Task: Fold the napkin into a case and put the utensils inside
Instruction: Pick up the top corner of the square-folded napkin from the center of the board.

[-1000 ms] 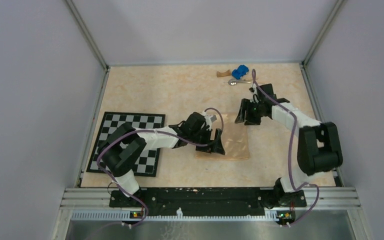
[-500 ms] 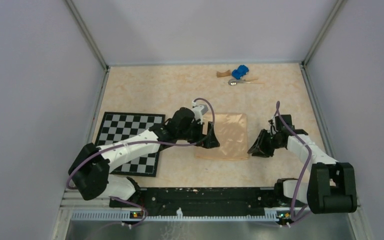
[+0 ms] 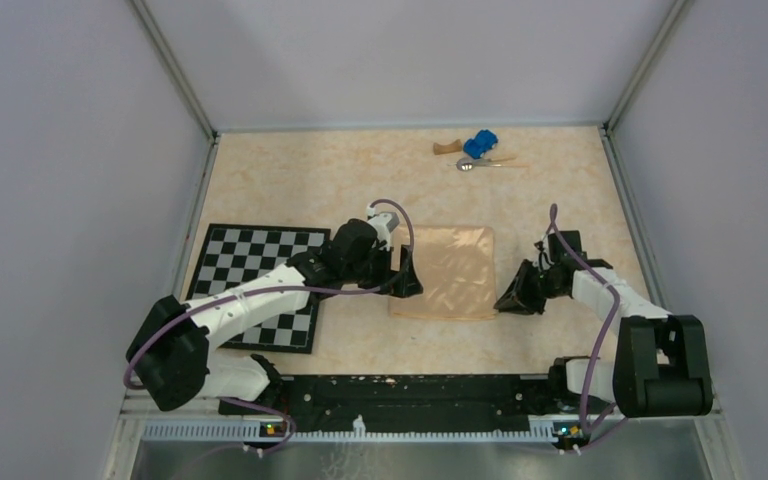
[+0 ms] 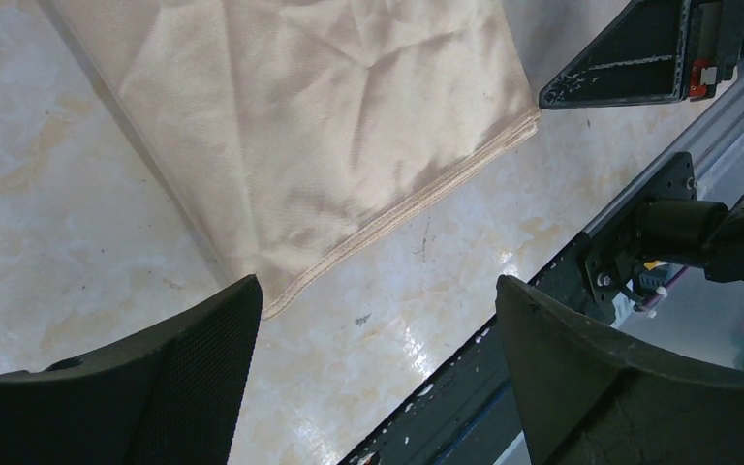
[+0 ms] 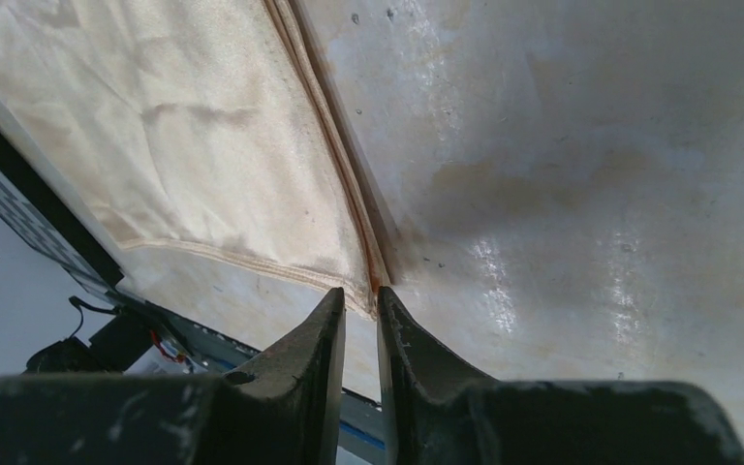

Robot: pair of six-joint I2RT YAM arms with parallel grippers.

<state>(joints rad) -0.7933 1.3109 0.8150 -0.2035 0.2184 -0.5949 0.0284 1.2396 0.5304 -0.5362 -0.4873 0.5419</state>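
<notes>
Two arms flank the napkin (image 3: 444, 272) in the top view. It lies folded to a rough square on the desk (image 3: 290, 190), not yet a narrow case. Your left end effector (image 3: 407, 280) sits at its left edge and your right end effector (image 3: 509, 298) at its near right corner, probably to lift both sides for another fold. The utensils (image 3: 475, 163) wait close together at the far edge, beside a blue toy car (image 3: 480, 144). Half a second ago the left one reached further over the cloth. It has drawn back left, while the right has barely shifted.

In the left wrist view, your left end effector (image 4: 378, 291) is spread wide. The layered corner of the napkin (image 4: 329, 126) lies between the fingers, and nothing is gripped.

In the right wrist view, your right end effector (image 5: 358, 310) is nearly closed, with the napkin (image 5: 194, 145) corner right at its tips. You can't tell whether any cloth is pinched.
</notes>
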